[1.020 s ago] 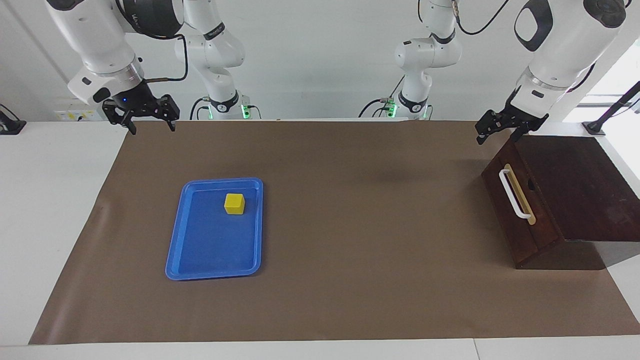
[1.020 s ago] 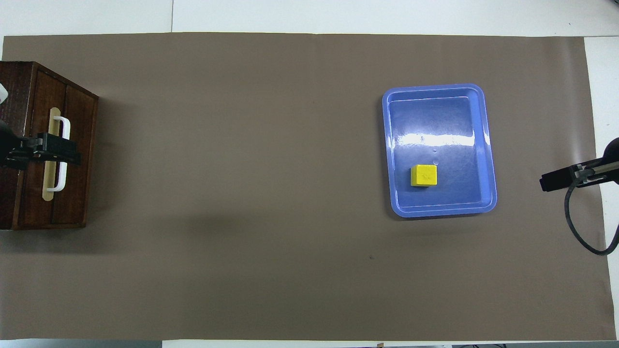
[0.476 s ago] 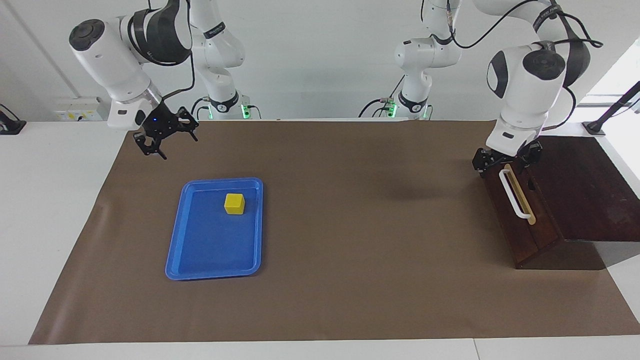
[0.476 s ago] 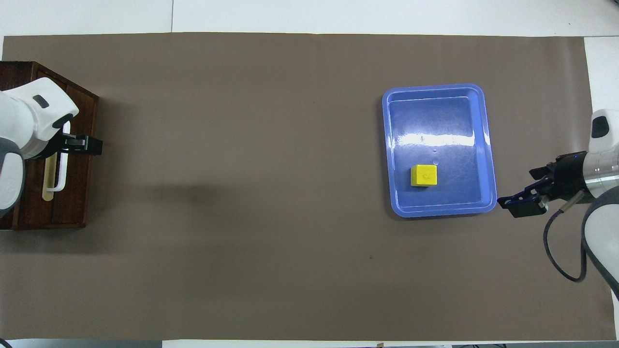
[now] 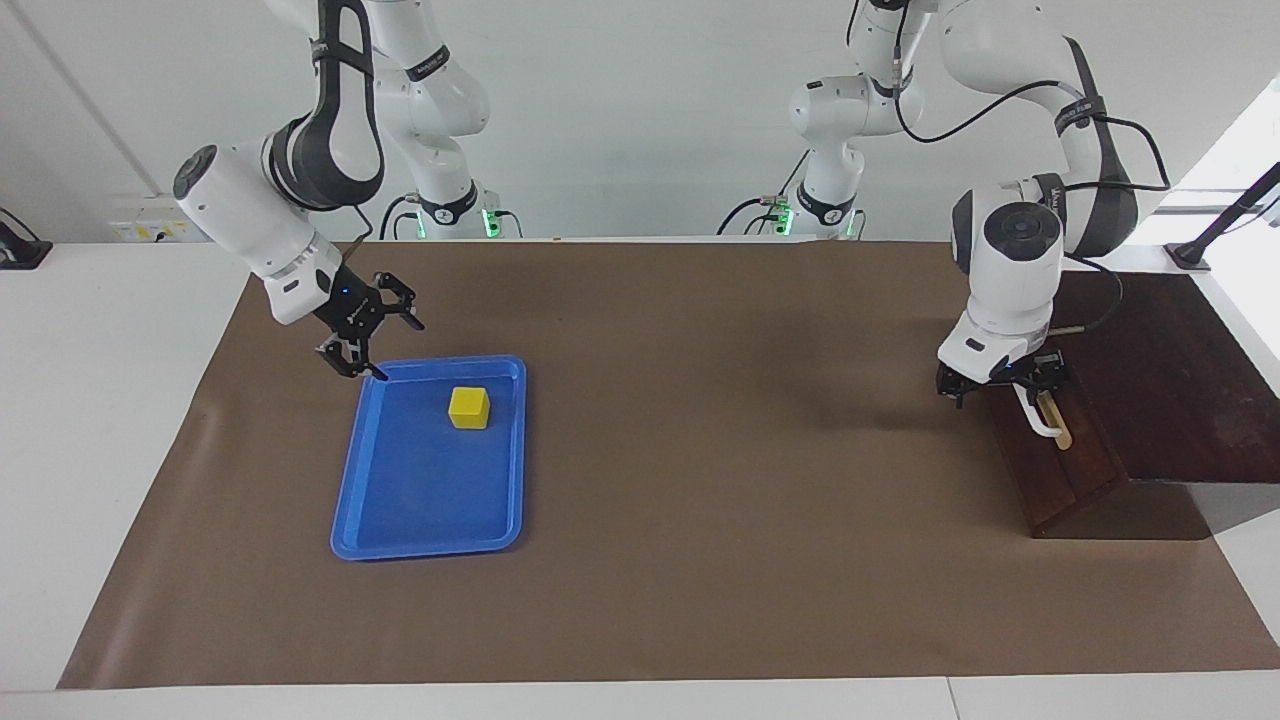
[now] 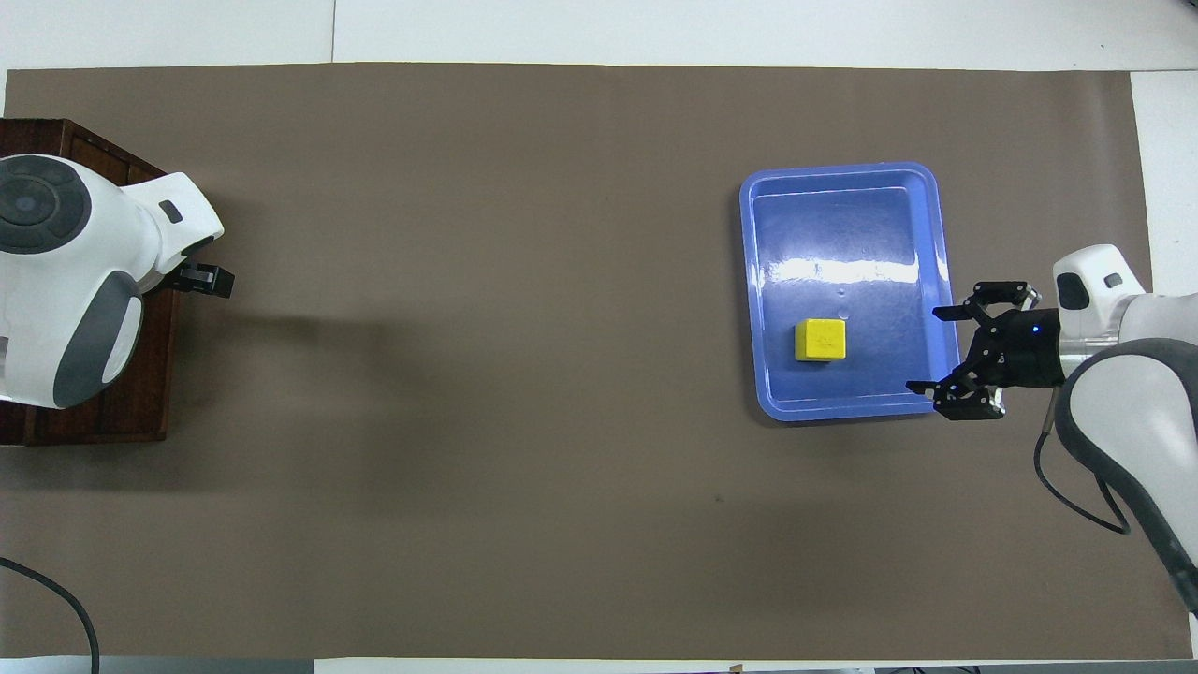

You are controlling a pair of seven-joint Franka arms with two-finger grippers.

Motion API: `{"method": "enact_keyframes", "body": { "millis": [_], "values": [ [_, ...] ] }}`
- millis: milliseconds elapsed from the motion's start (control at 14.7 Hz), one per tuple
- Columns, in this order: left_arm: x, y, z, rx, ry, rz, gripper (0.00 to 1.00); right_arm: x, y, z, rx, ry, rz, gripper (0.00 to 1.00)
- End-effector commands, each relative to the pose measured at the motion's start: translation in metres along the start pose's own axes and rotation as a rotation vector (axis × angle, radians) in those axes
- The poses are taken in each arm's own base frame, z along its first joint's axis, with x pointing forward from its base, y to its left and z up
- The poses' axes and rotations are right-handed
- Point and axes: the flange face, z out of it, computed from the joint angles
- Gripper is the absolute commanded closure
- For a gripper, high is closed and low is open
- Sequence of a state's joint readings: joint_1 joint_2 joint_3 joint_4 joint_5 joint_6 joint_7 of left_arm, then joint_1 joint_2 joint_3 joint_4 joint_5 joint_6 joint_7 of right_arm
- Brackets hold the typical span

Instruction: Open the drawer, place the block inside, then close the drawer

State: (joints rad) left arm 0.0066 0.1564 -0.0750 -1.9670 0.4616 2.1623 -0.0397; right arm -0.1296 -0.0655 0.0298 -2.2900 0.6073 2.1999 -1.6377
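The yellow block (image 5: 468,407) sits in the blue tray (image 5: 430,545), in the half nearer the robots; it also shows in the overhead view (image 6: 821,339). My right gripper (image 5: 385,345) is open and hangs over the tray's edge toward the right arm's end of the table (image 6: 941,351), apart from the block. The dark wooden drawer (image 5: 1060,470) is shut. My left gripper (image 5: 1003,385) is low at the drawer's front, at its white bar handle (image 5: 1045,428). In the overhead view the left arm hides the handle and most of the drawer (image 6: 140,374).
A brown mat (image 5: 700,450) covers the table between the tray and the drawer box. The box stands at the left arm's end of the table, its top (image 5: 1170,360) flat. The tray (image 6: 842,173) holds only the block.
The left gripper came down from above the box to the drawer's handle. The right gripper came down and moved toward the tray, now over its edge. Block and drawer have not moved.
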Motion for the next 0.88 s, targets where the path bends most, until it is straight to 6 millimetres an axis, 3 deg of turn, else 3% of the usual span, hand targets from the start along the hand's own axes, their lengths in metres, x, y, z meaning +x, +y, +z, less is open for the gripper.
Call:
{"method": "enact_keyframes", "body": {
  "millis": [0,204,340,476,816],
  "values": [
    [-0.004,0.001,0.010,0.032,0.010,0.035,0.00,-0.010,0.010,0.021,-0.030,0.084,-0.165,0.00],
    [-0.001,0.009,0.025,0.049,0.001,0.065,0.00,-0.010,0.009,0.031,-0.035,0.119,-0.195,0.00],
    [-0.002,0.011,0.025,0.054,-0.013,0.073,0.00,-0.018,0.012,0.053,-0.025,0.185,-0.209,0.00],
    [-0.003,0.004,0.025,0.076,-0.034,0.074,0.00,-0.033,0.016,0.082,-0.013,0.239,-0.224,0.00],
    [0.006,-0.003,0.010,0.121,-0.031,0.090,0.00,-0.041,0.015,0.110,0.050,0.277,-0.269,0.00]
  ]
}}
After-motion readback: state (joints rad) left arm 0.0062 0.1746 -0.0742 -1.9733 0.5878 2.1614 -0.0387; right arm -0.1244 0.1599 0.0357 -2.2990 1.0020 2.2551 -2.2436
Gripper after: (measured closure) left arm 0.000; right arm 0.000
